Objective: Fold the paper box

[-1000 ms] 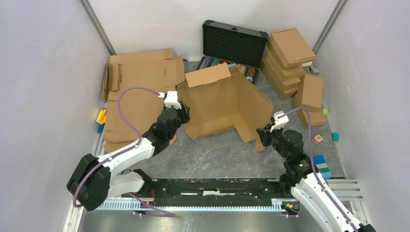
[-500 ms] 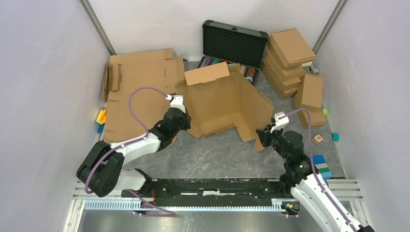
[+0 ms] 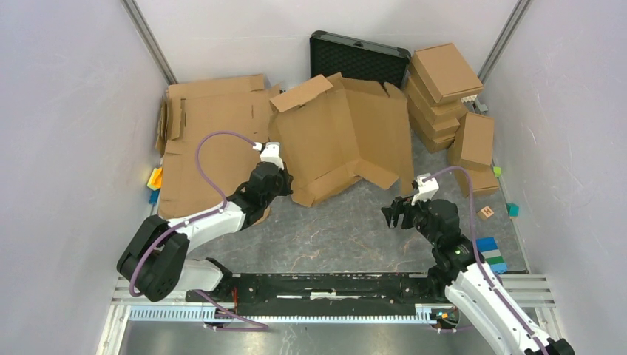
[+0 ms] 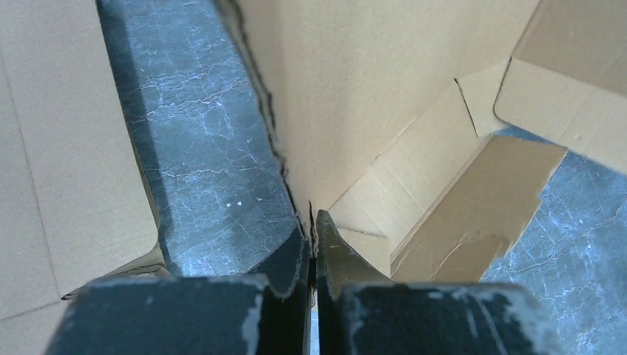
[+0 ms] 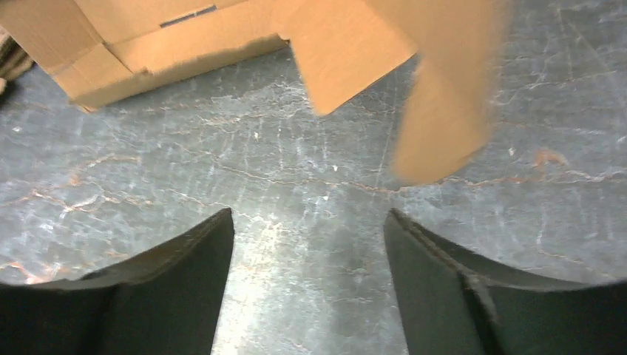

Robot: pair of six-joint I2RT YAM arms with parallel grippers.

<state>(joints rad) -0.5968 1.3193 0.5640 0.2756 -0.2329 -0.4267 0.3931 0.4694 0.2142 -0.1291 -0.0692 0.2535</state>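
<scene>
Grey marbled table [image 3: 347, 233] first, since it's the biggest thing going. On it, middle to back, sits the paper box [image 3: 344, 137]. It's one big brown corrugated sheet, half raised, with its panels tilted and leaning toward the back and a top flap bent over at the far-left corner. Its far edge hides the lower part of the black case [image 3: 360, 58], which stands open at the back wall with the foam lid showing. Left of the paper box there's a pile of flat cardboard sheets [image 3: 211, 140] running along the left wall. Back right is a stack of folded boxes [image 3: 442, 81], with a couple more just beside it.

Now my bits. My left gripper [image 4: 312, 225] is clenched on the paper box, right at its near-left corner. In the wrist view the two fingers [image 4: 285, 262] are pressed together with a thin standing cardboard edge pinched between them. There's bare table on one side of that edge and the box's inner flaps on the other.

My right gripper [image 5: 307, 229] is spread wide and holding nothing, just tabletop showing between the fingers. The box's near-right flap hangs blurry just ahead of it, not touching as far as I can tell.

Smallest stuff: a few coloured blocks [image 3: 489, 250] by the right edge of the table, and some yellow and blue blocks [image 3: 154, 180] tucked against the left edge.
</scene>
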